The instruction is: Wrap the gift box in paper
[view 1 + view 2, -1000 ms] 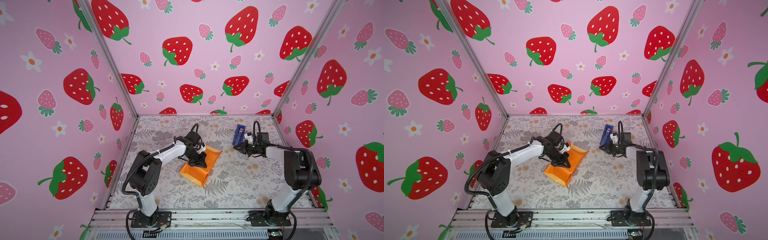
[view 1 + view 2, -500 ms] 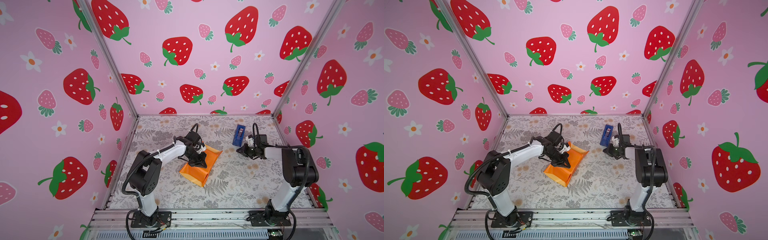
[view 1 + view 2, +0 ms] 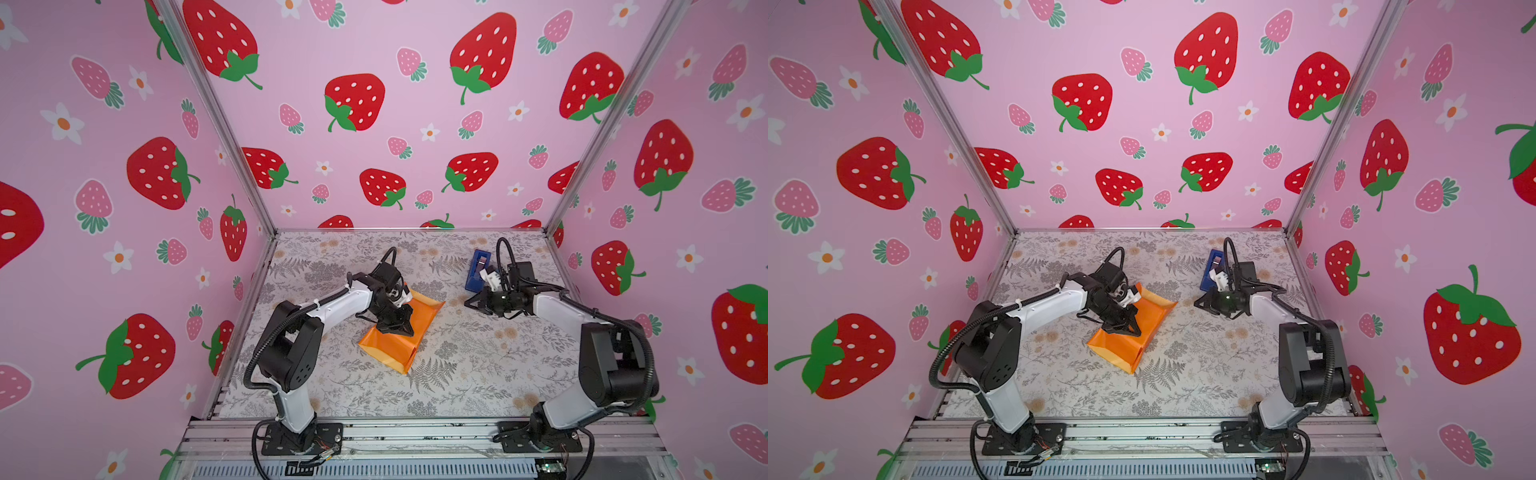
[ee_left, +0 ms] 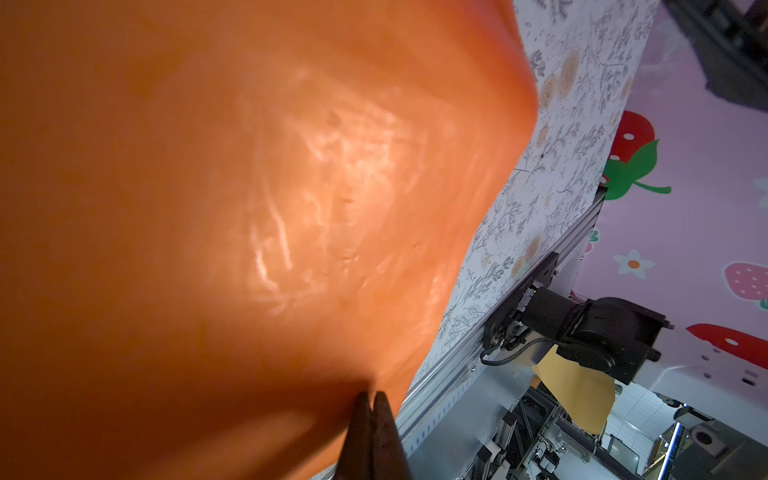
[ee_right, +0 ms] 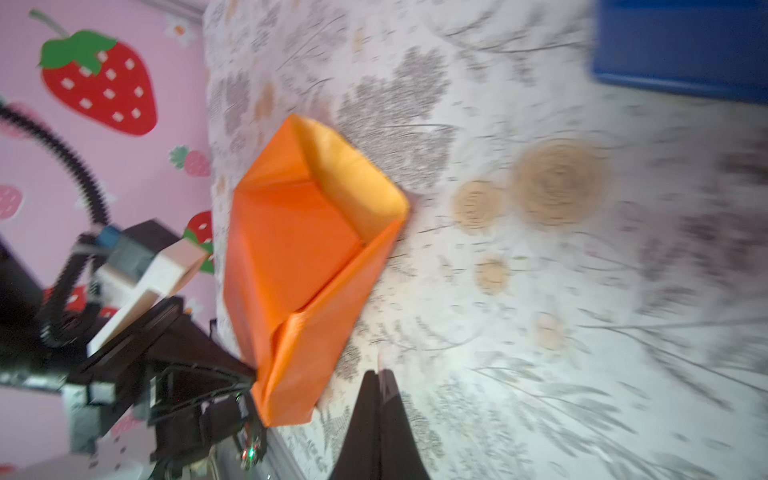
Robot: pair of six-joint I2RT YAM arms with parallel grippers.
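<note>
Paper: a glossy orange sheet folded into a box-shaped bundle. It lies on the floral-patterned table left of centre in both top views. The end towards the back wall stands open, and the right wrist view shows its pale yellow inner side. The near end is open too. The gift box is hidden, and the pictures do not confirm that it is inside.

Left gripper: set on top of the bundle. The left wrist view shows its jaws clenched together with the tips against the orange surface. Whether any fold is pinched between them cannot be told.

Right gripper: jaws closed tight and holding nothing, as the right wrist view shows. It hangs over bare table, apart from the paper and pointing towards it.

Blue tape dispenser: on the table near the back right corner, just behind the right gripper's wrist.
</note>
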